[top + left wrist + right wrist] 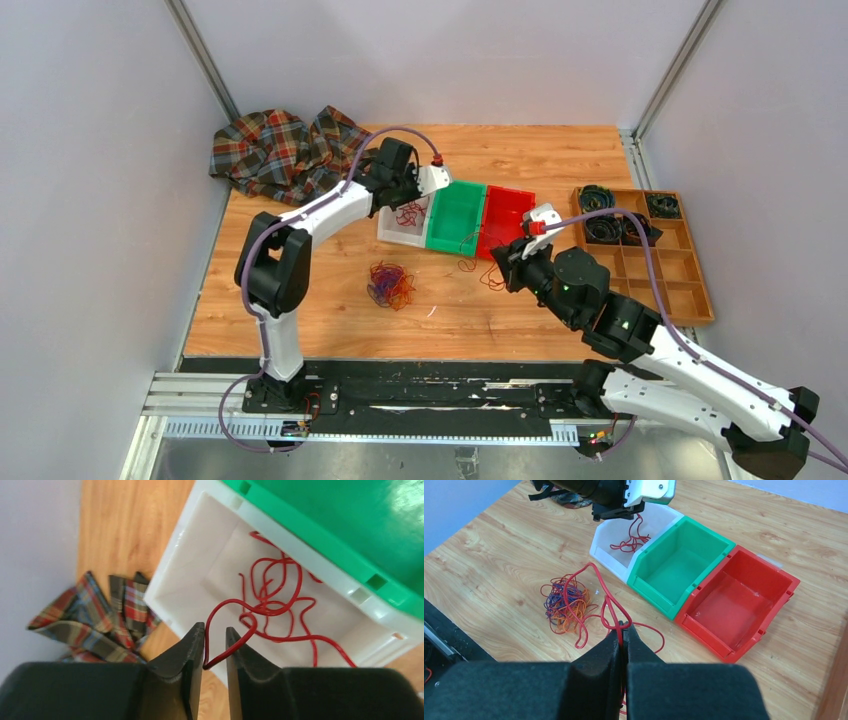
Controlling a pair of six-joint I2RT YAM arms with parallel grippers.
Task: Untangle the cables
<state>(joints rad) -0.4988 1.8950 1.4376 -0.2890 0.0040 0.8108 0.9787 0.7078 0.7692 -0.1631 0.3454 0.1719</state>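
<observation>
A tangle of red, orange and purple cables (390, 285) (566, 602) lies on the wooden table. A separate red cable (609, 600) hangs from my right gripper (625, 627) (503, 268), which is shut on it in front of the bins. Loose red cables (275, 605) (408, 213) lie in the white bin (175, 555). My left gripper (215, 630) (402, 198) hovers over that bin's far edge. Its jaws stand narrowly apart, and a loop of red cable hangs in the gap against the left finger.
A green bin (455, 215) and a red bin (505, 220) stand in a row right of the white one. A wooden compartment tray (690, 270) with black coils sits at the right edge. A plaid cloth (285, 150) lies at the back left.
</observation>
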